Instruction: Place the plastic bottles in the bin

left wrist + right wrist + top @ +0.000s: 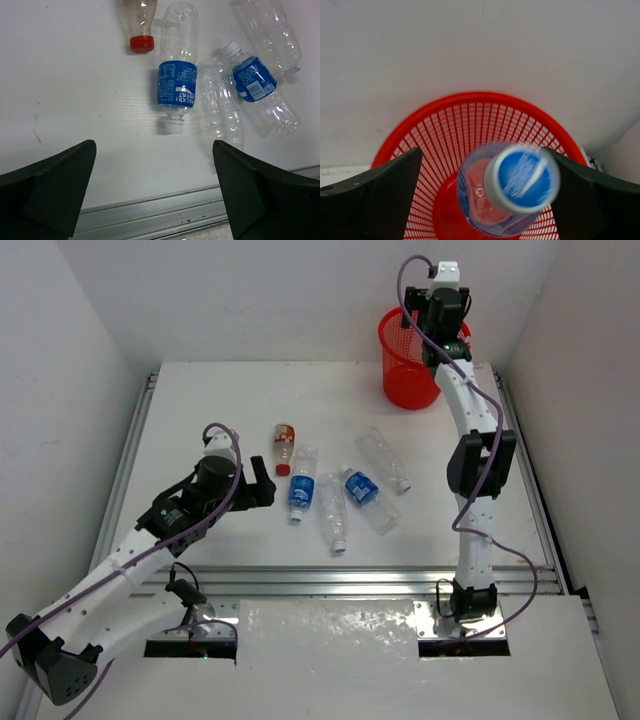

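Bottle (520, 180) blurred inside spread right hand (481, 152), arm stretched over bin (470, 95); left hand (154, 145) wide, empty.

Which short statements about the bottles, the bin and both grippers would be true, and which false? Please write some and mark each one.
1. The right gripper is above the red bin. True.
2. The left gripper is shut on a bottle. False: it is open and empty, over the table.
3. Two blue-labelled bottles lie on the table. True.
4. The red-capped bottle stands upright. False: it lies on its side.
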`<move>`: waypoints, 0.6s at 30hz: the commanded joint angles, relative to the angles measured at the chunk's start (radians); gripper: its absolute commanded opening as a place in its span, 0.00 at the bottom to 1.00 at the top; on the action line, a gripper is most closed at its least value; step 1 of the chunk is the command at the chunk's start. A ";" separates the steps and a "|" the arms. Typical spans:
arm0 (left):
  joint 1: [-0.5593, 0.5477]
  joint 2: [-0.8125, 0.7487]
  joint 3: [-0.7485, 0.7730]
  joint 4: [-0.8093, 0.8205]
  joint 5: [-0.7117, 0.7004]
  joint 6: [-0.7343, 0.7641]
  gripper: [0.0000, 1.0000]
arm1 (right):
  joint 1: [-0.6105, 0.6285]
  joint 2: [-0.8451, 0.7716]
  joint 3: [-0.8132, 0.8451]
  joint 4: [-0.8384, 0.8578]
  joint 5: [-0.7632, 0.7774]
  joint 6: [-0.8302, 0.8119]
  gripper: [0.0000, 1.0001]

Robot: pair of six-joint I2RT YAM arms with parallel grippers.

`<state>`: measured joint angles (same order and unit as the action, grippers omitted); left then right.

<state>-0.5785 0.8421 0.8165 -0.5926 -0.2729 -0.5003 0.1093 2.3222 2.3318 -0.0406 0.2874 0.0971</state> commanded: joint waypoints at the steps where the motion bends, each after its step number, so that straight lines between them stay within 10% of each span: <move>1: 0.000 0.008 0.004 0.028 -0.005 0.011 1.00 | -0.003 -0.026 0.069 0.065 0.021 -0.065 0.99; 10: -0.001 0.170 -0.019 0.175 0.176 -0.060 1.00 | 0.000 -0.401 -0.069 -0.180 -0.026 0.086 0.99; 18: -0.027 0.589 0.167 0.225 0.069 -0.024 0.94 | 0.117 -1.037 -0.919 -0.334 -0.355 0.305 0.99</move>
<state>-0.5961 1.3739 0.8928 -0.4000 -0.1329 -0.5453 0.1410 1.4178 1.7481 -0.3202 0.0647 0.2916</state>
